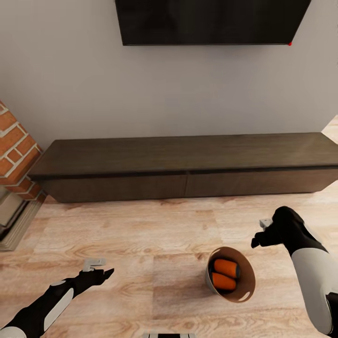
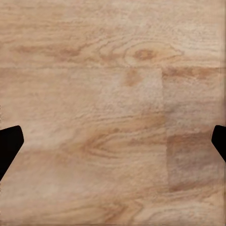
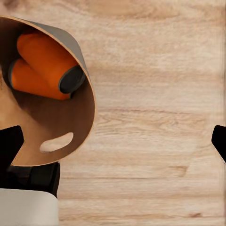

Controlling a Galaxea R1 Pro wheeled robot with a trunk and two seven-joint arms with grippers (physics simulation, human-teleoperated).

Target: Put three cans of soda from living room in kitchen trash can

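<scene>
My left hand (image 1: pixel 99 268) reaches forward low over the floor (image 1: pixel 155 225), spread wide, empty. Between my hands sits the trash can (image 1: pixel 245 286) with two orange cans (image 1: pixel 224 274), a dark end showing. My right hand (image 1: pixel 259 234) hovers beside it, apart, empty.

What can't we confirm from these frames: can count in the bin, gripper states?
- Can count: two orange cans lie in the trash can; in the head view its near wall hides the bottom, so a third cannot be ruled out.
- Right wrist view: the picture's edge cuts off part of the bin.
- Left gripper and right gripper: too small in the head view; wrist views show just fingertips at the edges, apart, nothing between.
</scene>
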